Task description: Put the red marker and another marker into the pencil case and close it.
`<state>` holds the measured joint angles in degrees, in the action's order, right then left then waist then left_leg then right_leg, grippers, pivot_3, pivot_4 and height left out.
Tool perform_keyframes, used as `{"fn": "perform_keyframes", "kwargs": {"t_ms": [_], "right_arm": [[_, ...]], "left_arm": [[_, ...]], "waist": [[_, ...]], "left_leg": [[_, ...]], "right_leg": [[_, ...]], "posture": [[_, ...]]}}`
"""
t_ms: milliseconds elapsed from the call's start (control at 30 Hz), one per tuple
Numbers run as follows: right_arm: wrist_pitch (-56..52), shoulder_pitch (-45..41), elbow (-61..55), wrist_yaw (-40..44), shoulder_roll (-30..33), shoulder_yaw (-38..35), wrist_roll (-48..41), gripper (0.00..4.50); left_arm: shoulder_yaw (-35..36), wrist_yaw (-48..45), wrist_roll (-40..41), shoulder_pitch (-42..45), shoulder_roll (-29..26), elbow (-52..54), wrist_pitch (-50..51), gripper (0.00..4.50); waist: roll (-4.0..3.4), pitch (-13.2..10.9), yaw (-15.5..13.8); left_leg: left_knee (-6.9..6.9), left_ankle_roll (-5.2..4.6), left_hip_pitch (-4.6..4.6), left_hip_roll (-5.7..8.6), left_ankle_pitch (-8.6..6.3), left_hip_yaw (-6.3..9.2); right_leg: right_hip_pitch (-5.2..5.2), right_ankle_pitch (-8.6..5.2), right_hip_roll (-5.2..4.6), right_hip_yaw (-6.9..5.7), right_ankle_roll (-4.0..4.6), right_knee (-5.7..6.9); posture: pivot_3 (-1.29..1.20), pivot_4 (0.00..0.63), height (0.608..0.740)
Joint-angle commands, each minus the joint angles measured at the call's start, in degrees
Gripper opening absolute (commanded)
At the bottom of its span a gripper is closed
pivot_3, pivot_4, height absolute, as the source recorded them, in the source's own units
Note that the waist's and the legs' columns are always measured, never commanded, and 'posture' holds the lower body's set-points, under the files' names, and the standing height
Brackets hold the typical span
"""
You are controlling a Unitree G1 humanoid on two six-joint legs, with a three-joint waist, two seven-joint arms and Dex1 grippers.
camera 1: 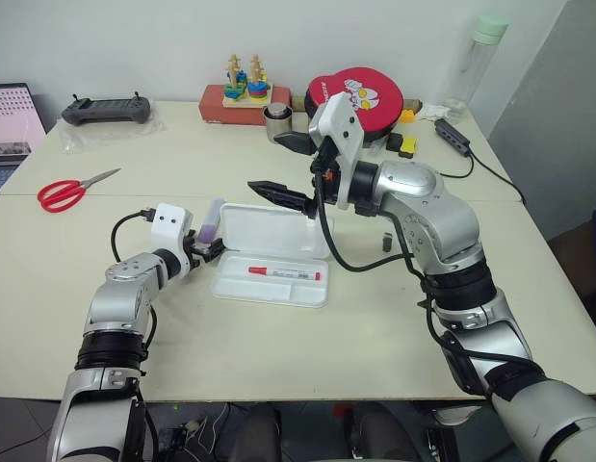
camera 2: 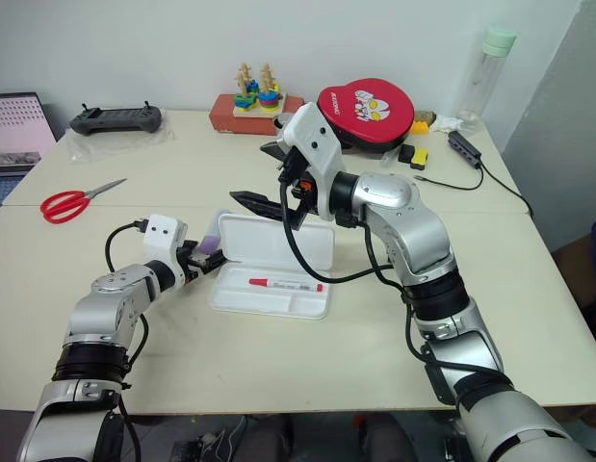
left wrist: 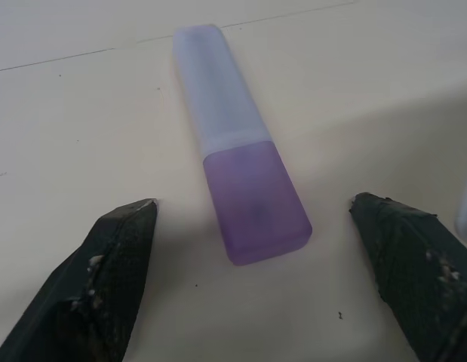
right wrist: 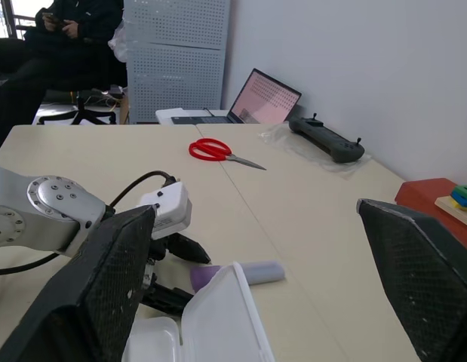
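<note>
The white pencil case [camera 1: 278,229] lies open in the middle of the table, its lid raised at the far side. In its tray rests the red marker [camera 1: 283,273]. The lilac marker [left wrist: 241,181] lies flat on the table just left of the case. My left gripper [left wrist: 252,204] is open and low over it, one finger [left wrist: 105,279] on each side of its darker purple end, neither touching. My right gripper [camera 1: 286,168] hangs open above the case, pointing left, with nothing in it.
Red scissors [camera 1: 66,192] and a black controller [camera 1: 107,111] lie at the far left. A stacking toy [camera 1: 245,87], metal cup [camera 1: 278,120], red round pouch [camera 1: 360,96] and bottle [camera 1: 480,58] line the back. A small dark block [camera 1: 386,241] sits right of the case.
</note>
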<state>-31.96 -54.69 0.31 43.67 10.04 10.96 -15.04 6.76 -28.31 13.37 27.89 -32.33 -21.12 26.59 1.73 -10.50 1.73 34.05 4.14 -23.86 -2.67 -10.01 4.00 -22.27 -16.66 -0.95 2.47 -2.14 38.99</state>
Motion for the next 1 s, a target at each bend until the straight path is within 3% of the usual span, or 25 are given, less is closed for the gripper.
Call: {"fn": "perform_keyframes", "kwargs": {"t_ms": [33, 433, 633, 767, 867, 1000], "right_arm": [[-0.15, -0.21, -2.54, 0.24, 0.39, -0.61, -1.24, 4.50], [-0.14, -0.10, -2.75, 0.52, 0.39, -0.34, -1.88, 4.50], [-0.21, 0.20, -3.00, 0.43, 0.83, -0.93, -2.43, 4.50], [-2.23, 1.41, -5.72, 2.30, 3.01, -2.24, -5.30, 4.50], [-6.18, 3.06, -10.99, 6.21, 6.70, -4.16, -10.53, 4.50], [-10.68, 5.59, -16.40, 9.23, 11.66, -6.00, -16.06, 4.50]], "left_arm": [[0.94, 0.96, -0.91, 0.51, 0.13, -1.12, -0.44, 3.18], [2.26, 5.69, -2.26, -0.61, 0.55, -2.57, -4.15, 1.19], [4.42, 9.77, -2.29, 0.50, 0.79, -5.21, -7.77, 1.19], [7.31, -0.60, 4.62, 1.82, -2.01, 1.91, -10.40, 1.19], [9.99, -13.44, 13.45, 3.97, -7.16, 8.64, -5.27, 1.19], [6.87, -29.13, 16.69, 8.67, -14.47, 10.61, -4.17, 1.19]], "waist": [[0.00, 0.00, 0.07], [0.00, 0.00, 0.23], [0.00, 0.00, 0.27], [0.01, 0.00, 0.13], [0.06, -0.04, -0.05], [0.05, -0.05, -0.08]], "left_leg": [[0.00, 0.00, 0.00, 0.00, 0.00, 0.00], [0.00, 0.00, 0.02, -0.02, 0.00, 0.00], [0.00, 0.00, 0.02, -0.02, 0.00, 0.00], [-0.01, 0.00, -0.04, -0.02, 0.00, 0.00], [-0.02, 0.01, -0.19, 0.00, 0.00, 0.08], [-0.05, 0.03, -0.25, 0.05, -0.01, 0.17]], "right_leg": [[0.00, 0.00, 0.00, 0.00, 0.00, 0.00], [0.00, 0.00, 0.01, 0.01, 0.00, 0.01], [-0.01, 0.00, 0.01, 0.01, 0.00, 0.02], [-0.03, 0.00, 0.02, -0.01, 0.01, 0.00], [-0.06, 0.00, 0.00, -0.10, 0.01, -0.06], [-0.06, -0.01, -0.04, -0.19, 0.02, -0.11]], "posture": [[0.00, 0.150, 0.740], [0.00, 0.150, 0.740], [0.00, 0.150, 0.740], [0.00, 0.150, 0.740], [0.00, 0.150, 0.740], [0.00, 0.150, 0.740]]}}
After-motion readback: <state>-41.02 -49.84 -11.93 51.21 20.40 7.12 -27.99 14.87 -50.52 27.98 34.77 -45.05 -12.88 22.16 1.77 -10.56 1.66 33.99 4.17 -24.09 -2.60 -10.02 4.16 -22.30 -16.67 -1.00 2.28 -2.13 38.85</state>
